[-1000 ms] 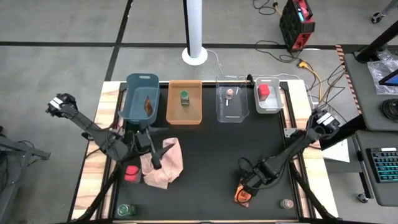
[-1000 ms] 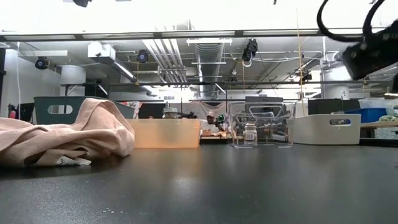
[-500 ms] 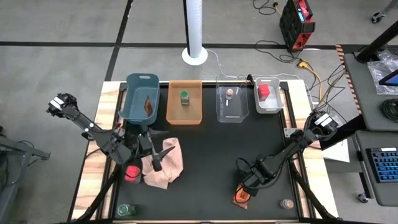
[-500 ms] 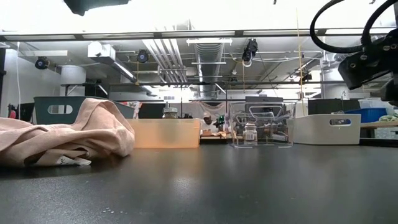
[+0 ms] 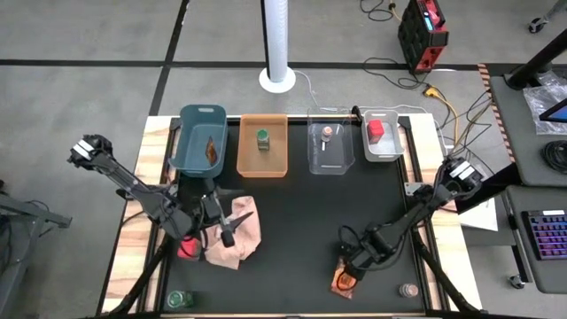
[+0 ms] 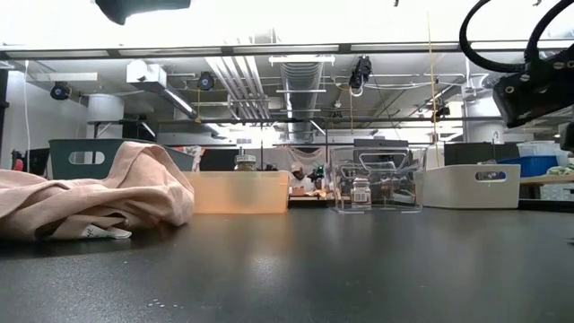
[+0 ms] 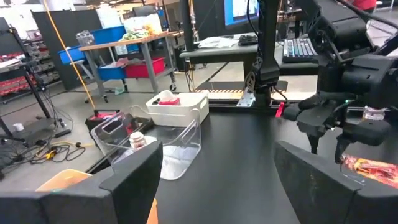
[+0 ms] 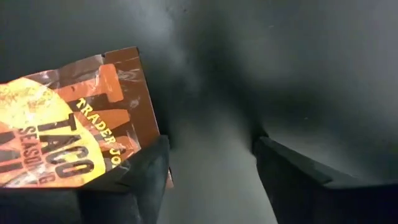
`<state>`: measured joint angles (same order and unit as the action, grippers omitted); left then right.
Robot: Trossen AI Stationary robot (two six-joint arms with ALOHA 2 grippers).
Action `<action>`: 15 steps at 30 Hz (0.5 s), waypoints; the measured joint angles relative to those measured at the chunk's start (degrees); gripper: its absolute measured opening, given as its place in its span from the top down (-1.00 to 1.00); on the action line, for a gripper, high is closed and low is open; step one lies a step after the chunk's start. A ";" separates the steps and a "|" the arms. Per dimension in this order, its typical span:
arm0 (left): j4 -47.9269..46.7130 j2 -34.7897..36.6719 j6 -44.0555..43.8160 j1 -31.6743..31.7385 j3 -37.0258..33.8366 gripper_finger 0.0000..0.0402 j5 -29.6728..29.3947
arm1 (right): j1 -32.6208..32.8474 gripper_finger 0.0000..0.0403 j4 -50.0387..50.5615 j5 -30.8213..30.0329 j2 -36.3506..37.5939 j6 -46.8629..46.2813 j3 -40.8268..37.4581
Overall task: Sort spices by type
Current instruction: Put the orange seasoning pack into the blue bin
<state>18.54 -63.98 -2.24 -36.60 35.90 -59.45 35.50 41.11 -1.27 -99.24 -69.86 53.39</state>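
Observation:
An orange-brown foil packet lies flat on the black mat near the front right. My right gripper hangs just over it, pointing down and open. In the right wrist view the packet lies to one side of the gap of my right gripper, under one finger. My left gripper is open and level above the pink cloth. A red box sits beside the cloth, partly hidden by the left arm. A green-capped jar and a tan-lidded jar stand near the front edge. My right gripper comes from above, pointing down, with one finger standing over the packet's edge. The other finger is over bare mat. I cannot tell whether the finger touches the packet, which lies flat on the mat.
Along the far edge stand a teal bin holding a packet, an orange bin holding a green-capped jar, a clear bin holding a tan-lidded jar, and a white bin holding a red box. Bare mat lies between the arms.
My right gripper has sunk toward the orange-brown packet. My left gripper has come down a little and toward the table's near edge over the pink cloth, and its arm now covers more of the red box.

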 joint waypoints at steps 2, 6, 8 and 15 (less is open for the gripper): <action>1.43 -0.35 0.32 0.26 0.00 -0.45 0.01 | -0.72 -0.02 3.83 -0.92 0.96 -0.62 0.83; 5.61 -0.90 2.91 0.35 0.00 -0.45 -0.05 | -1.78 0.09 15.32 -8.93 4.88 -2.14 2.17; 7.48 -1.21 4.31 0.35 0.00 -0.45 -0.03 | -1.79 0.11 16.24 -10.77 7.89 -2.56 2.99; 8.58 -1.84 4.33 0.31 0.00 -0.45 -0.03 | -0.15 0.00 7.36 -6.81 12.81 -4.35 3.38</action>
<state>27.13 -65.83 2.09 -36.29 35.90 -59.48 35.35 48.47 -8.09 -86.43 -74.21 56.77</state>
